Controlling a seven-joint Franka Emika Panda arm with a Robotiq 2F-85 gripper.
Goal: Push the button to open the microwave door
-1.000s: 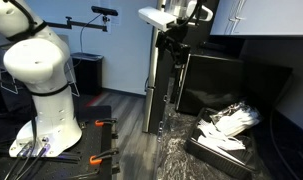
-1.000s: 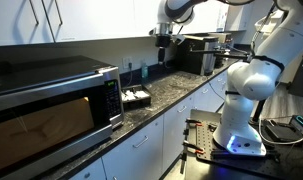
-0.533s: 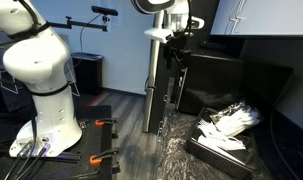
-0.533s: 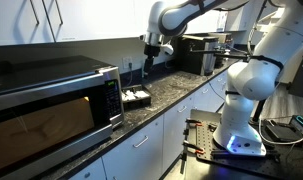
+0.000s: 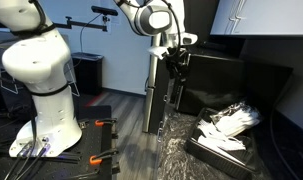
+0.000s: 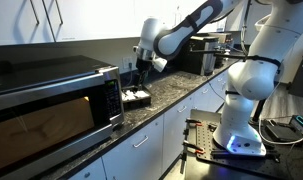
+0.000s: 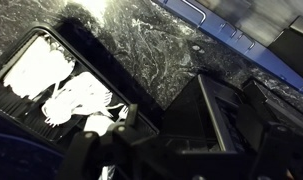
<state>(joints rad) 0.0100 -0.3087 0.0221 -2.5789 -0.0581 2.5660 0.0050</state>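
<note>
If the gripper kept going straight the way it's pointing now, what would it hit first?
Probably the bare countertop beside the black tray of white items; the gripper points down beside the tray, not over it. Depth is unclear, so it might meet the tray instead.

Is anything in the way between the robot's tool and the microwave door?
Nothing visible blocks it. The tool hangs in open air just past the button panel beside the microwave door. A black tray of white things sits lower down on the counter, below the path.
</note>
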